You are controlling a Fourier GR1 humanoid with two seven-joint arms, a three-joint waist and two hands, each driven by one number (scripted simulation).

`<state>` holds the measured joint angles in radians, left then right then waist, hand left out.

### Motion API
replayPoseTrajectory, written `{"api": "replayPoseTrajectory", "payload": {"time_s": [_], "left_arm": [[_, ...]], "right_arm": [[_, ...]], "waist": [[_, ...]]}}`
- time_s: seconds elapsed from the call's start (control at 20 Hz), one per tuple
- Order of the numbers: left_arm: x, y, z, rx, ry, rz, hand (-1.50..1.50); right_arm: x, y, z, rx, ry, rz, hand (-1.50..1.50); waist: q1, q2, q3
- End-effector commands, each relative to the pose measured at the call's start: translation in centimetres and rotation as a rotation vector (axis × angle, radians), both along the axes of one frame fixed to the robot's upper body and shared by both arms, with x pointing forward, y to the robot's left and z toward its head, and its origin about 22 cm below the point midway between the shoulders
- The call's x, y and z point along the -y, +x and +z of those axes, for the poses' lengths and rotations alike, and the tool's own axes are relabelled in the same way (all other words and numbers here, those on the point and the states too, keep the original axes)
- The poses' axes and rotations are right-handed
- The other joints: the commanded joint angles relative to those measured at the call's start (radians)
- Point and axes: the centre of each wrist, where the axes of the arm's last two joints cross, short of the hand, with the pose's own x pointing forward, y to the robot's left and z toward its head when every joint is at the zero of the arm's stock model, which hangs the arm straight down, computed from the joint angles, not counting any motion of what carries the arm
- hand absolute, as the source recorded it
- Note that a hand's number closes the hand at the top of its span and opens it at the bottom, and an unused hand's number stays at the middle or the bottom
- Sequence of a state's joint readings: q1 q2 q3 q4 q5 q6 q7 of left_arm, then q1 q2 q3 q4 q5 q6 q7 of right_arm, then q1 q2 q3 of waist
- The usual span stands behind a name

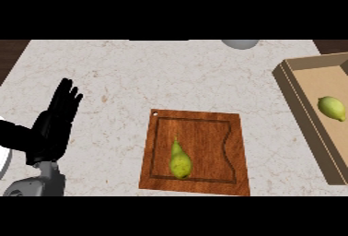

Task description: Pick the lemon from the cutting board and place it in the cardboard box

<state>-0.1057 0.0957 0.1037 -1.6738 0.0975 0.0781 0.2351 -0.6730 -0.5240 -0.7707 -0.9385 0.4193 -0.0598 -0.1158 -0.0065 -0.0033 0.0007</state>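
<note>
Yellow-green oval lemon (332, 108) lies inside brown cardboard box (319, 78), table's right side. Green pear (179, 161) alone on reddish wooden cutting board (211, 138). Black left hand (58, 120) open, resting, holds nothing. Right hand unseen. Risk: pear mistaken for lemon, needlessly boxed.

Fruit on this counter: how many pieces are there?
2. A yellow-green lemon lies inside the cardboard box at the right; a pear-shaped green fruit lies on the cutting board. The box runs off the view's edge, so more may be hidden.
</note>
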Motion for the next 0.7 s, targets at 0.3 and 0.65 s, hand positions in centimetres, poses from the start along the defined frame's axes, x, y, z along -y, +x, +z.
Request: {"api": "replayPoseTrajectory", "payload": {"time_s": [0.3,0.65], "left_arm": [[-0.4,-0.3,-1.5,-0.002,0.009,-0.003,0.00],[-0.8,-0.2,0.1,0.004,0.003,-0.009,0.00]], "right_arm": [[6.7,-6.8,-1.3,0.161,0.110,-0.079,-1.50],[9.5,-10.9,-3.7,0.181,0.098,-0.059,-1.50]], "waist": [[0.006,0.004,0.000],[0.007,0.003,0.000]]}}
